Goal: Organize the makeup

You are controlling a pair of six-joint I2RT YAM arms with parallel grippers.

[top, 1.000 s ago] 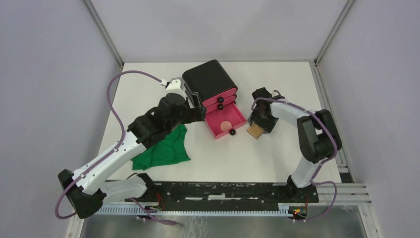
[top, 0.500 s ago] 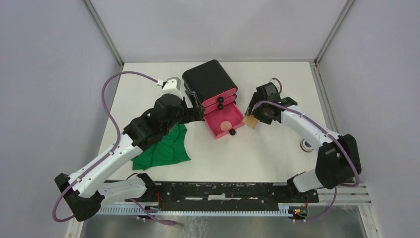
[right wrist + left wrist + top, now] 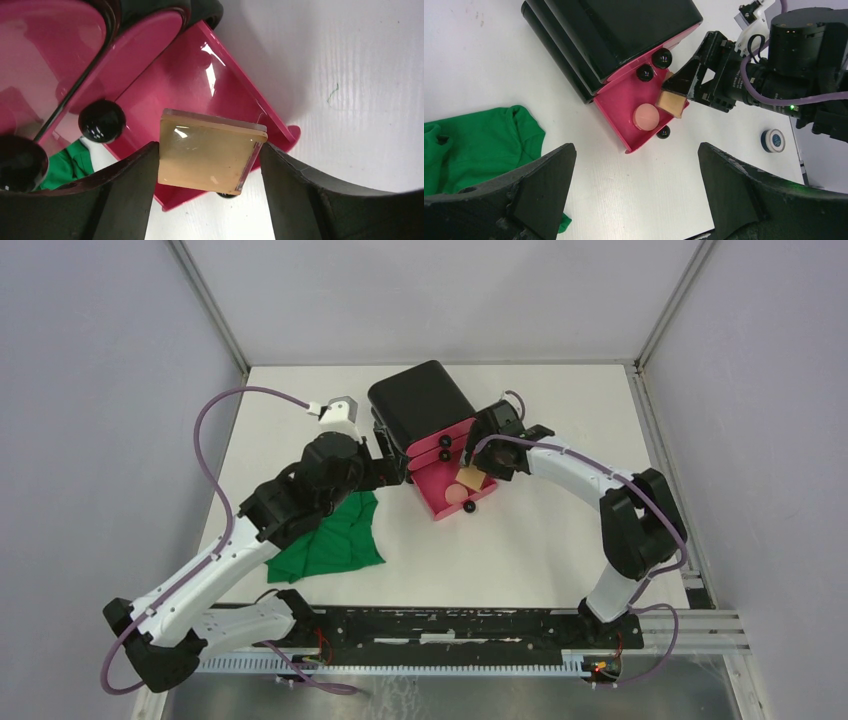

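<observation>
My right gripper [image 3: 474, 468] is shut on the tan square pad [image 3: 210, 150], its fingers pressing the pad's two sides. It holds the pad [image 3: 469, 479] tilted over the right part of the open pink drawer [image 3: 437, 508]. A pink round puff [image 3: 646, 116] lies inside that drawer [image 3: 616, 97]. My left gripper [image 3: 636, 170] hangs open above bare table just left of the drawer, with nothing between its fingers. A small round white-rimmed compact [image 3: 772, 140] lies on the table to the right.
The black box [image 3: 420, 400] with pink drawers stands at the back centre; its two upper drawers are shut. A green cloth [image 3: 335, 535] lies crumpled under the left arm. The table ends at grey walls on three sides.
My right gripper has carried the tan pad leftward from the table beside the drawer to over the open drawer. The left arm has shifted only slightly.
</observation>
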